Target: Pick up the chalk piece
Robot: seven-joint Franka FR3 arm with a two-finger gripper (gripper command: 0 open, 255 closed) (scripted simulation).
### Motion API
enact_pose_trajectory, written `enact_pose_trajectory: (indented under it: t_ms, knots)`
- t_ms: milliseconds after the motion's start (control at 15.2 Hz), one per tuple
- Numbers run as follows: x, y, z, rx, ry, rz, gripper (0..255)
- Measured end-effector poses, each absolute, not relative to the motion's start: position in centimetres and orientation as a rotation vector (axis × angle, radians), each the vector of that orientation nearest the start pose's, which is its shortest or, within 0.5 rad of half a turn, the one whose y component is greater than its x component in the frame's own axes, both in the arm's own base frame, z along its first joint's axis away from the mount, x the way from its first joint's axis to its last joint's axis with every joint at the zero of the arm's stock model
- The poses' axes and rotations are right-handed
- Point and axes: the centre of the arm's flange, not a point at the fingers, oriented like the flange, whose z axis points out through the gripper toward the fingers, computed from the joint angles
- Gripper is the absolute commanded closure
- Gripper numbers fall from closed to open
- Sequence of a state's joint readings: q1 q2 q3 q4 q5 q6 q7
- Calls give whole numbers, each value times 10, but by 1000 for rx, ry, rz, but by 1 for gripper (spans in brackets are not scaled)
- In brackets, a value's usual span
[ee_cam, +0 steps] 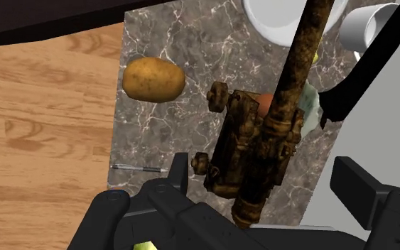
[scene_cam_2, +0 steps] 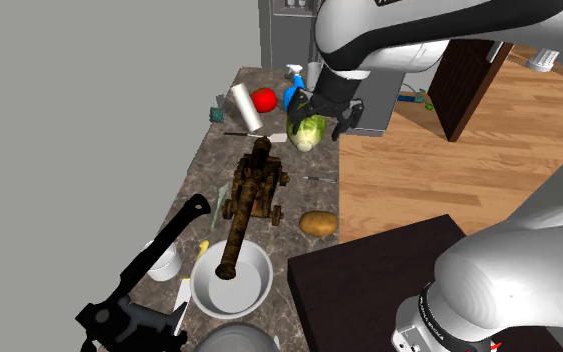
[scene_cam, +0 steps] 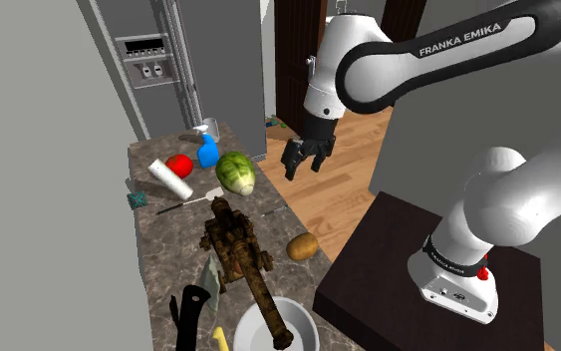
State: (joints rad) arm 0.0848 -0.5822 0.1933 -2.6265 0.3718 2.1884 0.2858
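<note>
Along a grey wall runs a marbled brown counter (scene_cam: 168,249), with a wood floor (scene_cam: 333,204) beside it, a grey fridge (scene_cam: 148,60) at its far end and a dark door (scene_cam: 296,60) beyond. A brown cannon (scene_cam: 233,244) fills the counter's middle, its barrel lying over a white bowl (scene_cam: 300,321). A potato (scene_cam: 302,246) sits at the floor-side edge. Farther along are a green cabbage (scene_cam: 236,172), a blue spray bottle (scene_cam: 208,150) and a red ball (scene_cam: 178,165).

The chalk (scene_cam: 168,177), a white cylinder, lies tilted on the wall side just beside the red ball. The gripper (scene_cam: 306,158) hangs in the air with its fingers (ee_cam: 179,170) spread and nothing between them. In the shoulder view it is by the counter's floor-side edge, and the cabbage lies between it and the chalk, well apart. In the wrist view the cannon and potato lie below it.
</note>
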Motion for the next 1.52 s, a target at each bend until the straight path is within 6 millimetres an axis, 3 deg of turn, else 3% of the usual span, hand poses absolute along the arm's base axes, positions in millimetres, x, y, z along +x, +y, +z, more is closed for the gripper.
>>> enact_pose_trajectory:
  t_ms: [594,1518]
  knots:
    - [395,182,359,-2827,426,-117,0]
    - [446,300,228,-2740,572,-111,0]
